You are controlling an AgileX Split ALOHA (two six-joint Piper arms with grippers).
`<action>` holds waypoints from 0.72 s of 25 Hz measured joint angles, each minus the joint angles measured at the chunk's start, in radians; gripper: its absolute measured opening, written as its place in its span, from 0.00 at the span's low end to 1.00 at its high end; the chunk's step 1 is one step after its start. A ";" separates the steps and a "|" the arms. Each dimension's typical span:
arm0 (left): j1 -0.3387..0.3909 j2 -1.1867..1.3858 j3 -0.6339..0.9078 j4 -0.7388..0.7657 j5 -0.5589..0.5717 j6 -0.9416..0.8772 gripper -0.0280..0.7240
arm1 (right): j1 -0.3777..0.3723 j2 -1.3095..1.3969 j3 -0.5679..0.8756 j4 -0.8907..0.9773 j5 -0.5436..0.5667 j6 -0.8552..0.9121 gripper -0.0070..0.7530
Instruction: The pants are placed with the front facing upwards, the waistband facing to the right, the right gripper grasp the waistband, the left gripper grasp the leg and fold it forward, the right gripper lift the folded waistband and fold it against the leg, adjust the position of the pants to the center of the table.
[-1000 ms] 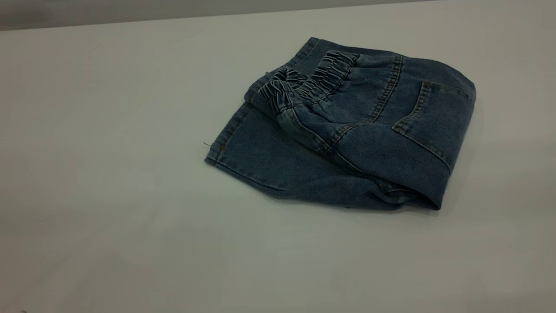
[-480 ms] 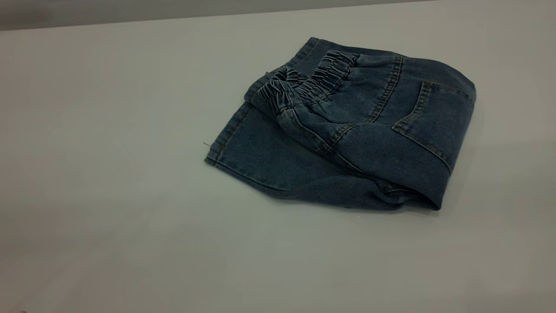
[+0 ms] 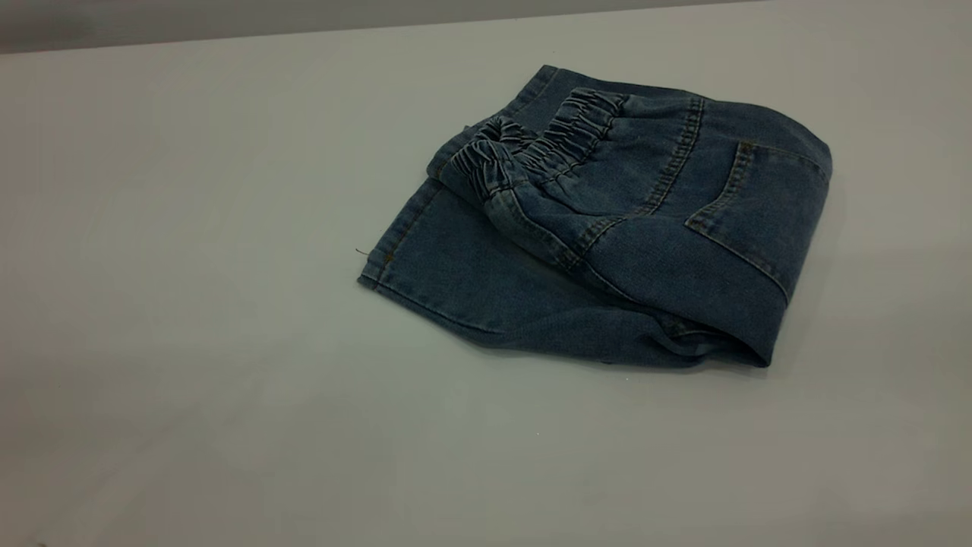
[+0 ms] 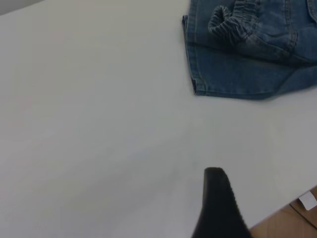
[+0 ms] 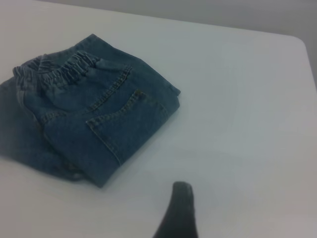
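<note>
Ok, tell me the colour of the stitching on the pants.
Tan, on blue denim; the stitching on the pants shows best in the exterior view.

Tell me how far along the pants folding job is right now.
Both folds look done: the blue denim pants lie in a compact bundle on the white-grey table, with the gathered elastic waistband laid over the leg. Nothing is in hand; each wrist view shows only one dark fingertip of its hand, well clear of the denim. Possibly left: centring, since the bundle sits right of the exterior view's middle.
</note>
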 joint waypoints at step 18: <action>0.413 -0.097 -0.001 0.000 0.001 0.003 0.59 | 0.013 -0.047 0.000 0.000 -0.001 0.001 0.68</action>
